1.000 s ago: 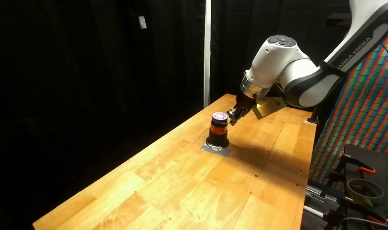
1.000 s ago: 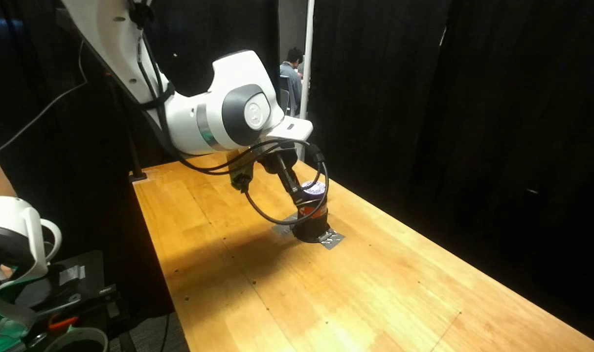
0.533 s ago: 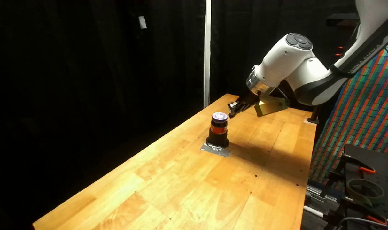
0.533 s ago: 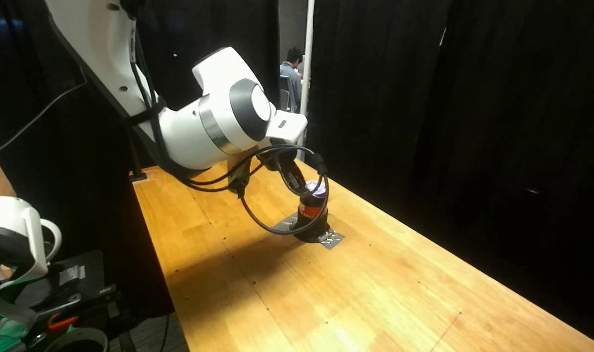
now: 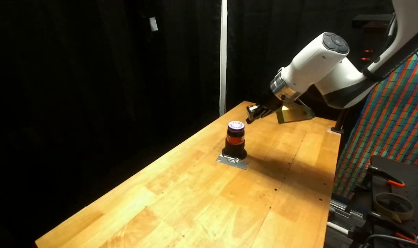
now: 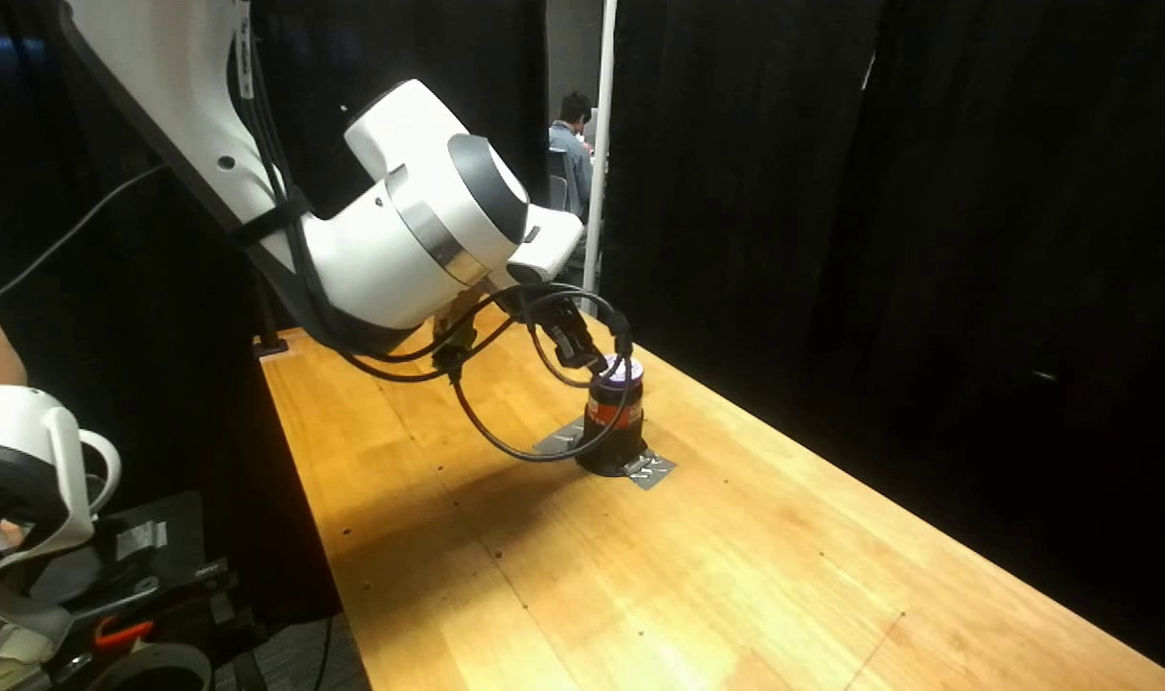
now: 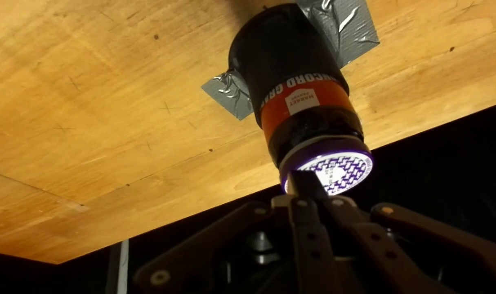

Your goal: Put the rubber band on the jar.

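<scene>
The jar (image 5: 235,139) stands upright with its base in a black holder (image 5: 234,150). It has an orange-red label and a purple-and-white lid, and shows in the other exterior view (image 6: 604,415) and the wrist view (image 7: 309,107). In the wrist view a thin pale band (image 7: 295,150), seemingly the rubber band, runs around the jar at the lid's lower edge. My gripper (image 5: 249,121) is shut, with nothing seen in it. It is just above and beside the lid, apart from it in an exterior view. In the wrist view its fingertips (image 7: 308,183) cover part of the lid.
Silver tape (image 6: 652,470) fixes the holder to the wooden table (image 5: 209,199). Black cables (image 6: 506,449) loop from my wrist, crossing in front of the jar in an exterior view. Black curtains hang along the table's far edge. A cart with a tape roll (image 5: 393,206) stands beside the table.
My gripper has risen and pulled back from the jar. A thin strand that stretched from the jar to the gripper one second ago no longer shows. The jar has not moved.
</scene>
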